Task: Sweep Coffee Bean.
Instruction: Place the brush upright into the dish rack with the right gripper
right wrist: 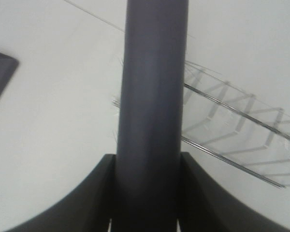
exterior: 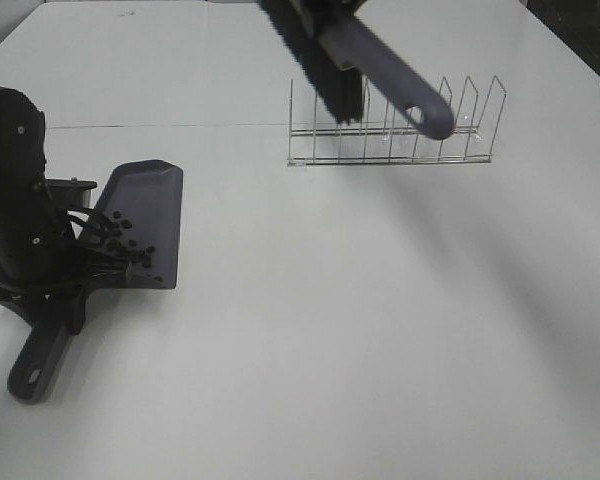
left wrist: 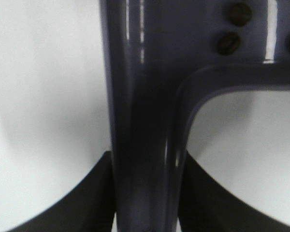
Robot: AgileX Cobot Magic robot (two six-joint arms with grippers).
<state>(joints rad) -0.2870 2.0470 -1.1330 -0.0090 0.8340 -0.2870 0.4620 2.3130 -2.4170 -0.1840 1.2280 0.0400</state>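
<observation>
The grey dustpan (exterior: 145,215) lies on the white table at the left, its handle (exterior: 38,365) pointing toward the front edge. Several coffee beans (exterior: 130,245) lie in the pan, near its back wall. My left gripper (left wrist: 147,164) is shut on the dustpan (left wrist: 140,96) where the handle meets the pan; beans (left wrist: 229,42) show just beyond it. My right gripper (right wrist: 147,169) is shut on the brush handle (right wrist: 152,87). In the exterior view the brush (exterior: 390,80) hangs in the air over the wire rack, black bristles (exterior: 320,75) facing left and down.
A wire rack (exterior: 400,135) with several upright dividers stands at the back, right of centre, under the brush; it also shows in the right wrist view (right wrist: 232,121). The left arm's black body (exterior: 20,200) stands by the pan's left side.
</observation>
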